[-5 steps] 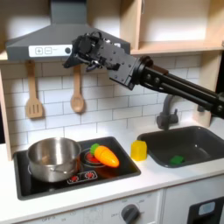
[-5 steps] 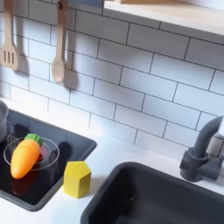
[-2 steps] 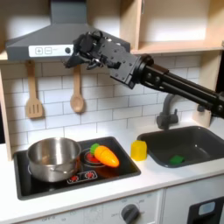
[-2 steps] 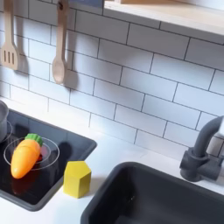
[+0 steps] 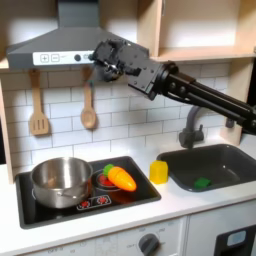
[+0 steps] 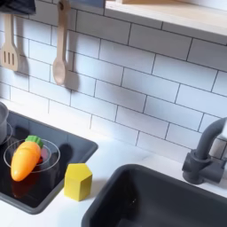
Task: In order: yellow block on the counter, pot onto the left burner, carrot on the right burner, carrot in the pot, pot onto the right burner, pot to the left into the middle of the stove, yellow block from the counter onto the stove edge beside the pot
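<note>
The steel pot (image 5: 60, 180) sits on the left burner of the black stove (image 5: 145, 190) in the first exterior view. The orange carrot (image 5: 120, 178) lies on the right burner, green end toward the pot; the carrot (image 6: 25, 158) shows up close in the second exterior view. The yellow block (image 5: 159, 171) stands on the white counter (image 5: 180, 205) between stove and sink, also seen as the yellow block (image 6: 78, 181). My gripper (image 5: 101, 64) hangs high above the stove, by the range hood, nearly closed and holding nothing.
A grey sink (image 5: 238, 160) with a small green piece (image 5: 202, 182) and a faucet (image 5: 190, 128) lies to the first exterior view's right. A spatula (image 5: 38, 105) and a wooden spoon (image 5: 88, 103) hang on the tiled wall. Shelves sit above.
The gripper has shifted a little to the first exterior view's right, staying high. A dark part now shows at the second exterior view's top left corner. Pot, carrot and block have not moved.
</note>
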Controlling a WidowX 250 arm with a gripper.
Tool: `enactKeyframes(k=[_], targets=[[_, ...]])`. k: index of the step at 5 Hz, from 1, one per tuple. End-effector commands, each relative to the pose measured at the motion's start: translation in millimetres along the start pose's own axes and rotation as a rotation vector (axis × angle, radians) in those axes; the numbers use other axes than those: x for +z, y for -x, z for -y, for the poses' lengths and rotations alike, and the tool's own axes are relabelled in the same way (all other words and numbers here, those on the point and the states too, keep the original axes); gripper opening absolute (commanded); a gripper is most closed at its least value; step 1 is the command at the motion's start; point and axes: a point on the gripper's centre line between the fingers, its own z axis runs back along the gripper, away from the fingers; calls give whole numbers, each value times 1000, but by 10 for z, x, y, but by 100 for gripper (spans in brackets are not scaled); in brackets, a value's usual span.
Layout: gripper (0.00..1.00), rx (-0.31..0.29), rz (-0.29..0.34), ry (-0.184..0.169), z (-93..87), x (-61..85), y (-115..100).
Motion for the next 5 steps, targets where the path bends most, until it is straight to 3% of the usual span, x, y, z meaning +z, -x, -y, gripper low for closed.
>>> enactKeyframes(k=[1,3,4,5], targets=[[0,-62,-321,-112,-93,10,476],[0,-193,-617,-247,-288,-169,1021],[0,-230,-727,-290,-405,-265,1327],[0,-245,-793,-293,-425,-300,1532]])
